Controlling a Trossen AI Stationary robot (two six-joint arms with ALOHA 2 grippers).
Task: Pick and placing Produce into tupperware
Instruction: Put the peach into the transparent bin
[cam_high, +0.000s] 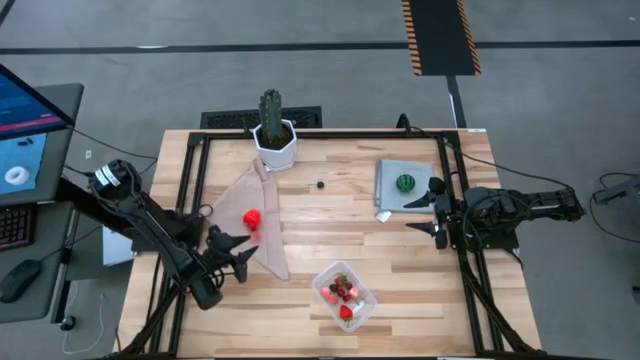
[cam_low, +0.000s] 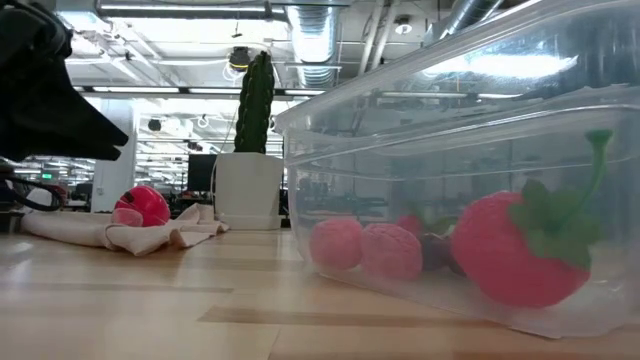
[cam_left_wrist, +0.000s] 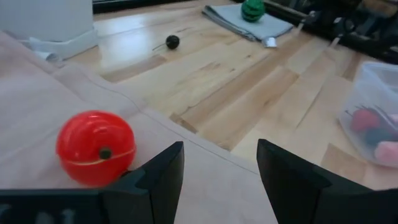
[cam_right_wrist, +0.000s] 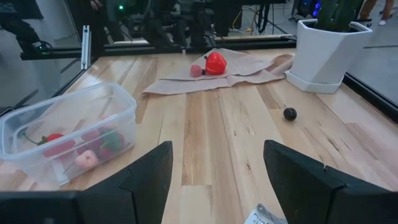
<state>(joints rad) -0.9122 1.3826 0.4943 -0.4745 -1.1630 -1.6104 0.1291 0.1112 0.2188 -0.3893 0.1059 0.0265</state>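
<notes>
A red tomato (cam_high: 252, 218) (cam_left_wrist: 96, 148) lies on a beige cloth (cam_high: 262, 215). My left gripper (cam_high: 238, 248) (cam_left_wrist: 217, 180) stands open just near of the tomato, over the cloth, with nothing between its fingers; the tomato is beside one finger. A dark berry (cam_high: 320, 184) (cam_left_wrist: 172, 42) rests on the bare wood. A green striped ball (cam_high: 405, 183) sits on a grey mat (cam_high: 390, 170). The clear tupperware (cam_high: 345, 295) (cam_right_wrist: 62, 134) near the front edge holds several red and pink pieces. My right gripper (cam_high: 412, 215) (cam_right_wrist: 217, 186) waits open at the table's right side.
A tall green cactus in a white pot (cam_high: 274, 140) stands at the far edge, behind the cloth. A small pink piece (cam_right_wrist: 196, 71) lies on the cloth beside the tomato. Bare wood stretches between the cloth, the mat and the tupperware. Black frame rails run along the table's sides.
</notes>
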